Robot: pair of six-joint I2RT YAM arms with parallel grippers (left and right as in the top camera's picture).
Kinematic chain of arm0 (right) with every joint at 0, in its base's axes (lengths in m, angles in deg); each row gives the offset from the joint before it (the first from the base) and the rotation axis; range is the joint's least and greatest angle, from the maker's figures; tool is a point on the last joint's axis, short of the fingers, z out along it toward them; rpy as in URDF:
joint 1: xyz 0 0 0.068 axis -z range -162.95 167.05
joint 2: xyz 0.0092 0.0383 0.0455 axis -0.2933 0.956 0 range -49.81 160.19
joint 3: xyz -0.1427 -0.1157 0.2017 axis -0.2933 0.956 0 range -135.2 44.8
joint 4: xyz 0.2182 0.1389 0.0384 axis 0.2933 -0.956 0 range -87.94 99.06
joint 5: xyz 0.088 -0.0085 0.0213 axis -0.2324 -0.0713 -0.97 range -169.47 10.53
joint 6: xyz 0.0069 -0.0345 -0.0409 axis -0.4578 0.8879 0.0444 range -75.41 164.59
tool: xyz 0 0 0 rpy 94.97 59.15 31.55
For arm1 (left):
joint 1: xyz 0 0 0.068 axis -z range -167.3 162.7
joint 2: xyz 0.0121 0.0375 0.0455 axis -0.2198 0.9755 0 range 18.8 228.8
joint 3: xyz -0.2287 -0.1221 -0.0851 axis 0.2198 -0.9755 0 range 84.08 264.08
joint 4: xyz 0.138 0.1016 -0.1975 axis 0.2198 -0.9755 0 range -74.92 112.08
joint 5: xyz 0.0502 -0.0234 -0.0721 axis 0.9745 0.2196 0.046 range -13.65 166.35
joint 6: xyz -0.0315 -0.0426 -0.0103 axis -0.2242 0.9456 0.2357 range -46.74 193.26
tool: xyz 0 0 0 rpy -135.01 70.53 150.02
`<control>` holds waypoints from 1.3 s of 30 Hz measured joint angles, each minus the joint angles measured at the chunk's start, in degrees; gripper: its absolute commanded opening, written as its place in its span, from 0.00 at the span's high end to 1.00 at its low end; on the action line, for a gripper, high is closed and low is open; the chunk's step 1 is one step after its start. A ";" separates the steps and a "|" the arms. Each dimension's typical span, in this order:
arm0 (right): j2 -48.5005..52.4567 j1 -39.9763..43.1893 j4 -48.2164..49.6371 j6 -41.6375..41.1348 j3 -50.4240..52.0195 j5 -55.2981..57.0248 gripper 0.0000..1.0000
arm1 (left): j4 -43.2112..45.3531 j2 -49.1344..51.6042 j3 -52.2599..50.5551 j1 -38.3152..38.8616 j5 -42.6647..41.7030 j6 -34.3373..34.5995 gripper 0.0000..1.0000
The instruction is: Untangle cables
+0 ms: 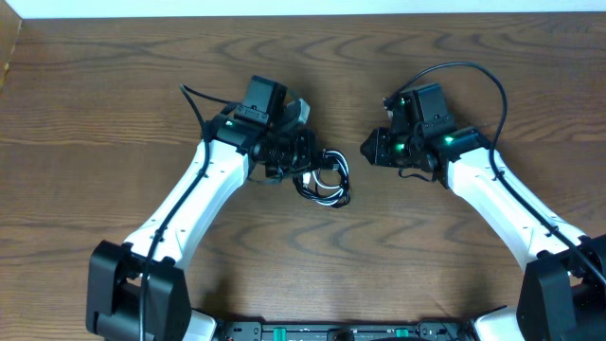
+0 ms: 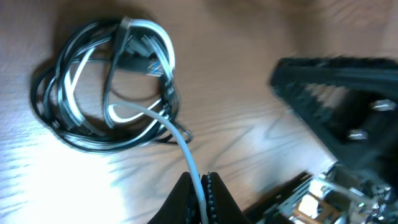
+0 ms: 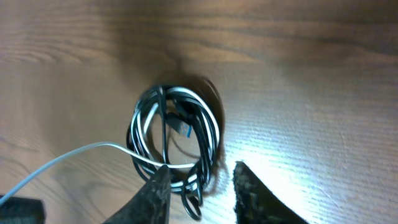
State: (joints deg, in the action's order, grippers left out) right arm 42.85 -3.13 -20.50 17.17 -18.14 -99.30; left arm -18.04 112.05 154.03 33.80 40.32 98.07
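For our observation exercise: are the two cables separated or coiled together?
Coiled together: the black cable and white cable loops overlap in one bundle; only one white strand leads out, pinched in the shut left gripper.

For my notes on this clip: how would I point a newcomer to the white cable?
On the wooden table, near the middle beside the left gripper, lies a small coiled bundle. The white cable loops through it, one strand running out into that gripper's shut jaws. Its pale colour sets it apart from the black cable coiled with it.
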 measured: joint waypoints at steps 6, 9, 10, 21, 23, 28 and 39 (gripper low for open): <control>0.00 1.62 -1.40 0.92 0.00 -0.57 0.39 | -4.92 0.09 -0.15 0.00 0.39 -6.86 0.61; 0.00 3.50 -1.46 0.98 0.00 -0.85 0.35 | -7.93 0.09 -0.15 0.02 0.39 -10.05 0.44; 0.00 4.31 -1.40 0.96 0.00 -0.90 0.34 | -8.72 0.09 -0.15 0.15 0.35 -11.21 0.41; 0.00 11.26 -3.45 1.22 0.00 -0.90 0.32 | -0.83 0.37 -0.17 9.03 9.16 -7.08 0.41; 0.00 11.26 -4.07 1.49 0.00 -0.92 0.32 | 0.50 1.38 -0.15 11.02 12.76 -2.29 0.41; 0.00 11.26 -4.55 1.88 0.00 -0.92 0.32 | 2.99 6.08 -0.17 14.51 18.29 5.70 0.42; 0.00 11.26 -4.76 2.51 0.00 -0.90 0.32 | 8.52 14.84 -0.17 17.59 22.29 14.69 0.73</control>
State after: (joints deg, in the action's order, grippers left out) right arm 42.85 8.12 -25.27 19.69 -18.14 -100.20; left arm -9.51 126.89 153.85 51.40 62.62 112.76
